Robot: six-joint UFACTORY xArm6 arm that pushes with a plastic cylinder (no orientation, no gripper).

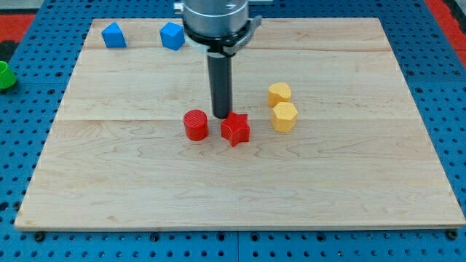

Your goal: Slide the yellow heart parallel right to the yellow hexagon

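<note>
Two yellow plastic blocks sit together on the pale wooden counter (349, 189), to the view's right of the red star-shaped block (235, 129), which serves as my landmark. The nearer one, just right of the star and level with it, is the yellow hexagon (284, 116); the yellow heart (279, 93) lies up and to the right of the star, touching or nearly touching the hexagon's upper edge. It looks small, smooth and rounded, and its lobes are hard to make out from this angle. My tip (221, 116) stands just up and left of the star, between it and the red plastic cylinder (195, 125) at the star's left; the tool is a plain rod, so it has nothing to open and holds nothing. Two blue blocks (113, 35) (172, 35) rest far up and left of the star, and a green object (6, 75) lies off the counter beyond them. As I judge it, the risk is crowding: heading straight for the heart could drag the star along, and a push from the wrong side would shove the heart into the hexagon, shifting the reference block, or let the rounded heart spin off the rod.
</note>
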